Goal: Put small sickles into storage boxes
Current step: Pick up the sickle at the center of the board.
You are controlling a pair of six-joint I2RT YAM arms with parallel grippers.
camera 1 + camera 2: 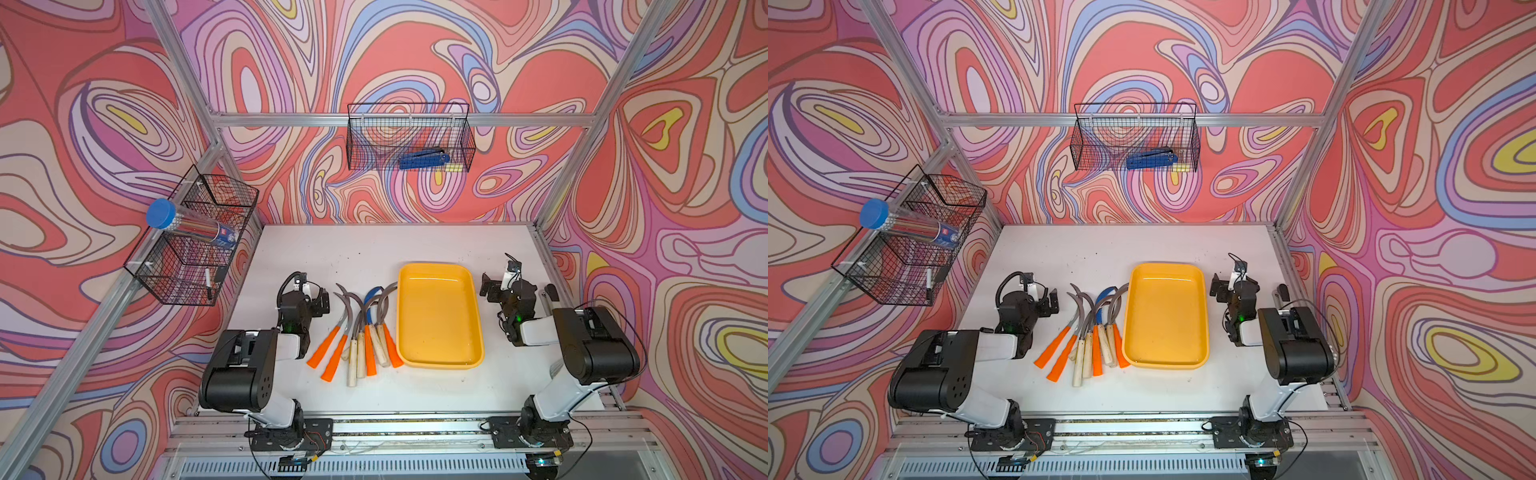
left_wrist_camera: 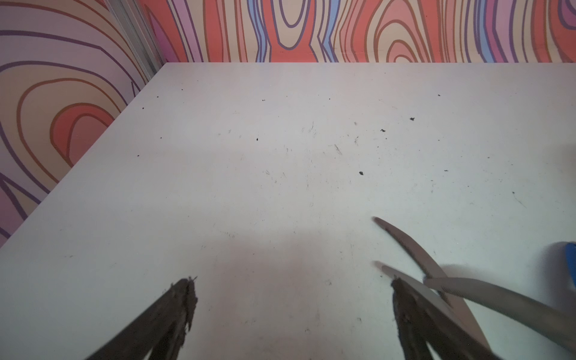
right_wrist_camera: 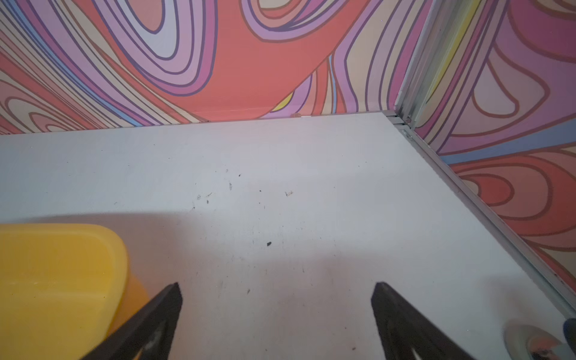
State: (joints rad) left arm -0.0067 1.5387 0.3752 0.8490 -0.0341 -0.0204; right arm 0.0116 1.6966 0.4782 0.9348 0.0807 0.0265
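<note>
Several small sickles lie bunched on the white table, with grey curved blades, one blue blade, and orange or pale wood handles pointing to the front. Just right of them sits the yellow storage box, with nothing in it. My left gripper stands open over bare table left of the pile, and blade tips lie beside one finger. On the box's right my right gripper is open and holds nothing, with the box's corner beside it.
A black wire basket on the left wall holds a clear tube with a blue cap. Another basket on the back wall holds a blue tool. Aluminium rails border the table's right side.
</note>
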